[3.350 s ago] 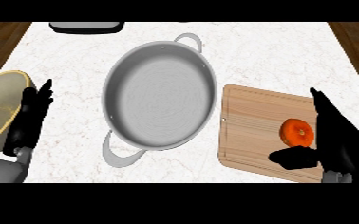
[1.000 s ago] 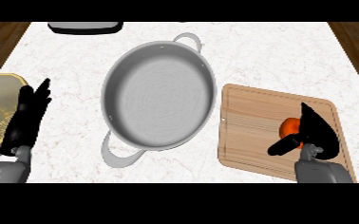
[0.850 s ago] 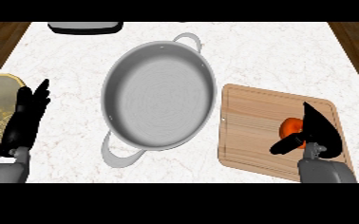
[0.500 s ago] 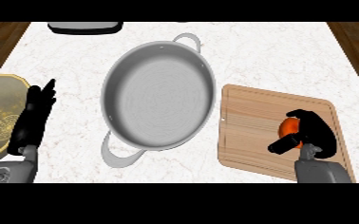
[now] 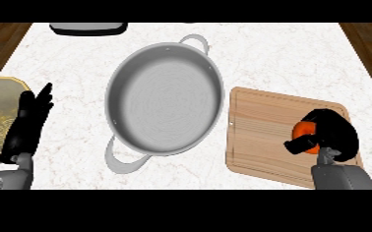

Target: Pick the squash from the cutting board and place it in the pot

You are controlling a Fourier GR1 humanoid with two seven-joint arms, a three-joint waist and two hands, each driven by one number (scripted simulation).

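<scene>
An orange squash point(image 5: 303, 130) lies on the right part of the wooden cutting board point(image 5: 265, 128), mostly hidden by my right hand point(image 5: 333, 133), whose fingers and thumb are curled round it. The grey pot point(image 5: 164, 103) with two handles stands in the middle of the counter, to the left of the board, with nothing inside. My left hand point(image 5: 27, 120) rests open at the left edge, fingers up.
A pale yellow plate point(image 5: 7, 89) shows partly at the left edge behind my left hand. A dark tray point(image 5: 88, 28) sits at the counter's far edge. The white marble counter point(image 5: 276, 54) ends in wood strips at both sides.
My right hand came over the squash from the right and its straight fingers curled shut round it. The squash stays on the board. My left hand barely shifted.
</scene>
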